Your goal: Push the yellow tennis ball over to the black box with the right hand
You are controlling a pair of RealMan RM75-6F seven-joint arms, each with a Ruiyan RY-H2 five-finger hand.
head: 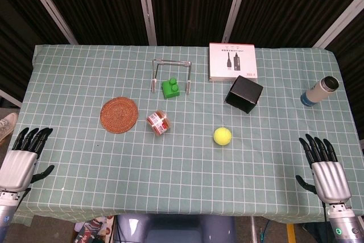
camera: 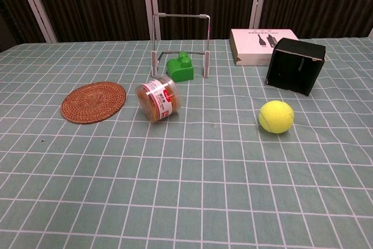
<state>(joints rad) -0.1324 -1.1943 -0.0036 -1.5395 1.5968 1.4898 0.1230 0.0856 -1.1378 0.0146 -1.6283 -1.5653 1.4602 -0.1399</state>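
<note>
The yellow tennis ball (head: 222, 136) (camera: 276, 116) lies on the green checked tablecloth, a short way in front of the black box (head: 244, 94) (camera: 295, 65). Ball and box are apart. My right hand (head: 325, 167) hovers near the table's front right corner, fingers spread, holding nothing, well to the right of the ball. My left hand (head: 23, 156) hovers open above the front left corner. Neither hand shows in the chest view.
A round woven coaster (head: 119, 114), a tipped snack jar (head: 157, 122), a green block (head: 171, 87) under a small metal frame (head: 170, 72), a white product box (head: 232, 61) and a bottle (head: 319, 91) at the right edge share the table.
</note>
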